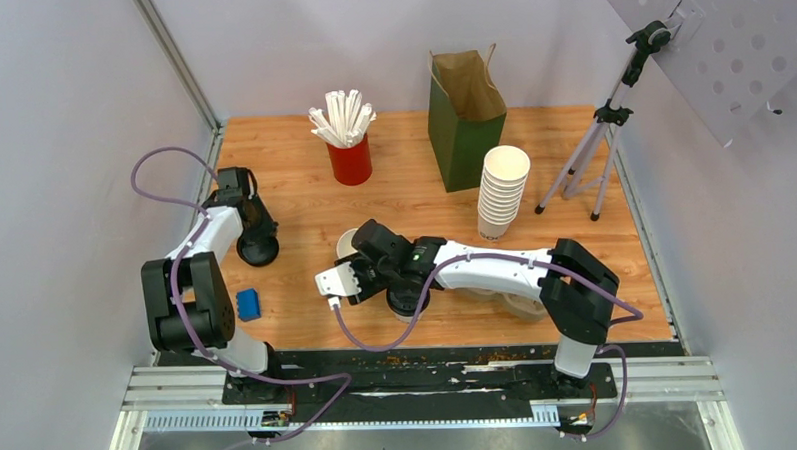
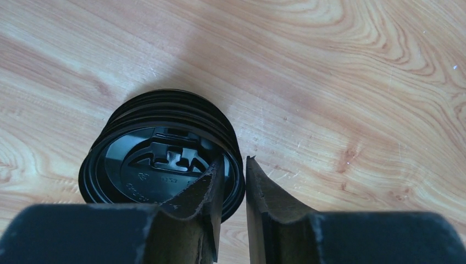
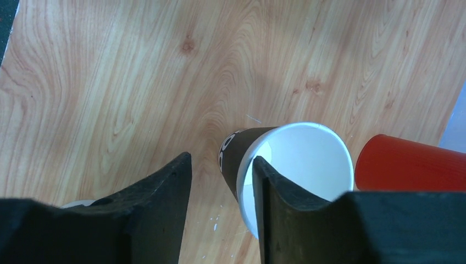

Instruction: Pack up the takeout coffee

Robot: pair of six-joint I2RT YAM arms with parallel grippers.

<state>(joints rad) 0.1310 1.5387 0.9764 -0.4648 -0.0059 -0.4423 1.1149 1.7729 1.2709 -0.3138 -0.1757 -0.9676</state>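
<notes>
The lidless paper cup (image 3: 308, 159) stood near the red straw cup (image 3: 406, 170). The right tool (image 3: 221, 165), fingers (image 3: 165, 209) apart, straddled its wall, likely to steady it, while the left tool (image 2: 235, 164) was closing on the rim of the top black lid (image 2: 159, 165).

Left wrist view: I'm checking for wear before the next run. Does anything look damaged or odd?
Yes. The fingers of the left claw look rough, with ragged, frayed inner edges toward the tips. The stack of black lids below them shows no visible damage.
</notes>
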